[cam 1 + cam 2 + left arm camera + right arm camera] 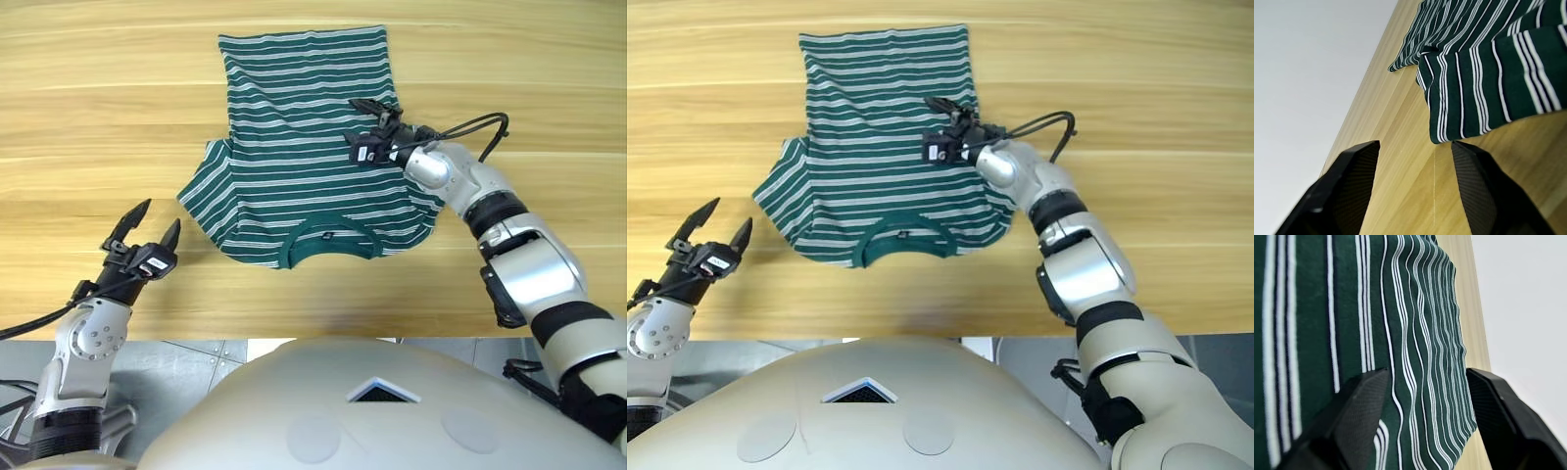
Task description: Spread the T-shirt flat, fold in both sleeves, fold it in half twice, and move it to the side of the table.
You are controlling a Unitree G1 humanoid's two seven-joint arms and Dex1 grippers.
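The left sleeve does not appear folded in, by my reading; the right one I cannot judge. Green-and-white striped T-shirt (294, 127) lying spread on the wooden table (549, 59), collar (328, 240) nearest me, hem at the far side. On my left, the left sleeve (208, 191) juts out past the body and is not yet folded. On my right, the side edge runs nearly straight, and the right wrist view shows a single rippled spread of striped cloth at that edge. I cannot tell how the sleeve there lies, or whether it is turned in. My right gripper (362, 127) sits over that right edge of the shirt, its two fingers spread, cloth beneath them and nothing pinched. My left gripper (162, 212) hovers over bare wood near the left sleeve and apart from it, fingers (1356, 186) likewise spread — in the left wrist view the sleeve's hem lies just ahead of the gap. Judged progress: spreading done, left sleeve not folded yet, right sleeve uncertain. What is left — the left sleeve, the right one if it is not yet in, both half-folds, and the move to the side of the table. The shirt lies at mid-table, slightly rumpled near the left shoulder.
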